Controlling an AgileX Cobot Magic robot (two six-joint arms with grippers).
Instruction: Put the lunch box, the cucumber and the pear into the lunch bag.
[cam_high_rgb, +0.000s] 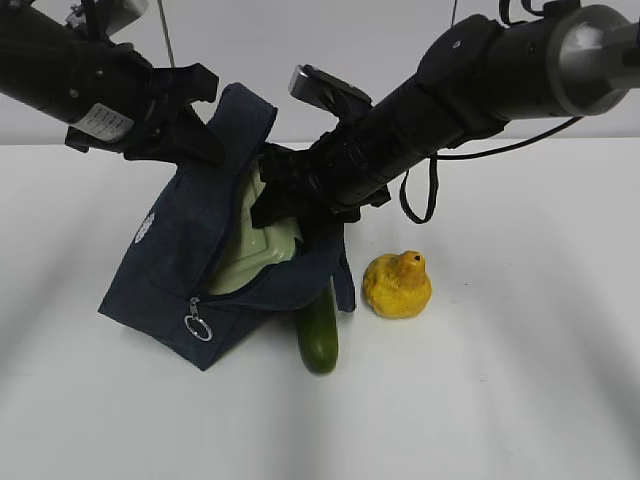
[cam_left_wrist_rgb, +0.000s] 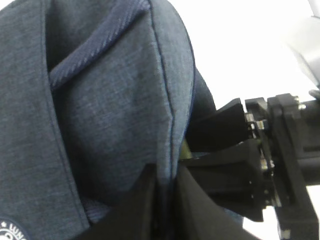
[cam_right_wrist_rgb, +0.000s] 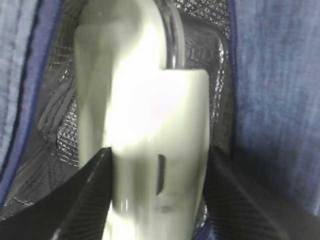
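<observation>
A: Start at the left. What's the left gripper (cam_left_wrist_rgb: 162, 200) doing?

B: Its jaws are pinched shut on a fold of the lunch bag (cam_high_rgb: 190, 250), at about ten o'clock from the bag's mouth, holding that side up and tilted. If the cloth slips out of that pinch, I'd expect the mouth to sag and block the way in.

A: And in the middle?

B: The lunch box (cam_high_rgb: 262, 250) sits partway inside the bag, its pale green lid showing through the opening. The right gripper (cam_right_wrist_rgb: 157, 195) reaches into the mouth from two o'clock. In the right wrist view the box fills the space between the two fingers, which stand close on either side of it. Whether they press it or have just let go I cannot tell.

A: The risk there?

B: If the box isn't fully seated, it could slide back out of the tilted mouth, or snag the fingers as they pull away.

A: Further right?

B: The cucumber (cam_high_rgb: 319, 335) pokes out from under the bag at six o'clock, so the bag may roll it. The pear (cam_high_rgb: 397, 285) stands on the table (cam_high_rgb: 520, 380) at four o'clock, just beside the bag.
</observation>
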